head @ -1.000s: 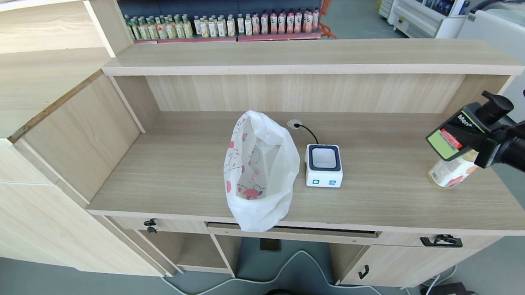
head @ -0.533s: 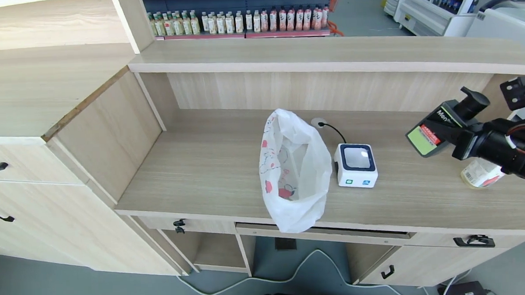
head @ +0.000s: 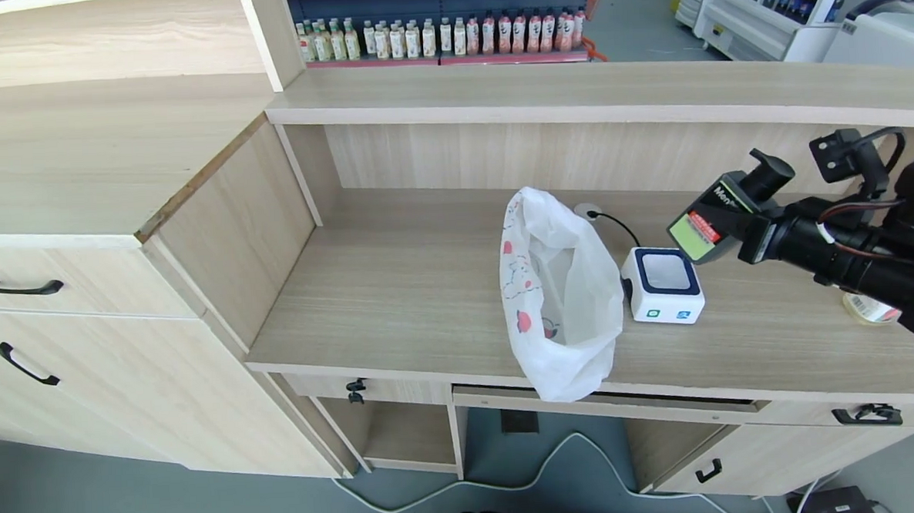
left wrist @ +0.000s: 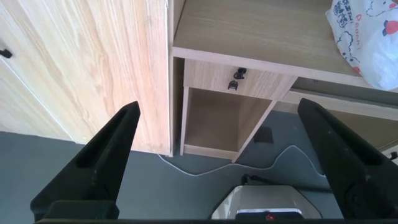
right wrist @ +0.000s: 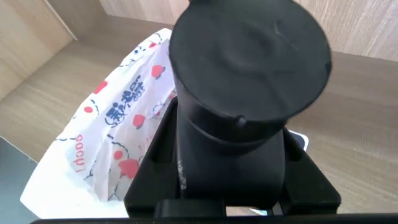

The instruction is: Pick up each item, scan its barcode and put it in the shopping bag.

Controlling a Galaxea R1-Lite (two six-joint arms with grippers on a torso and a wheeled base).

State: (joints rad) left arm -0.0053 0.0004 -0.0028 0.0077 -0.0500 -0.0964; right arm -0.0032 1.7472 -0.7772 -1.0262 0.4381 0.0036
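Observation:
My right gripper (head: 761,232) is shut on a black bottle (head: 721,210) with a green and red label, held tilted in the air just right of and above the scanner (head: 662,282). From the right wrist, the bottle's black cap (right wrist: 249,62) sits between the fingers (right wrist: 152,162), with the shopping bag (right wrist: 118,124) beyond it. This white bag with red print (head: 563,298) stands open on the counter, just left of the scanner. My left gripper (left wrist: 217,112) hangs open above counter level, facing the cabinet front.
A second bottle (head: 870,309) lies on the counter (head: 397,290) at the far right, partly behind my right arm. A raised shelf (head: 573,89) runs along the back. A cable (head: 606,219) leads from the scanner to a hole in the counter.
The head camera has swung, shifting the whole scene rightward. My right gripper has carried the black bottle left, from above the far-right bottle to beside the scanner.

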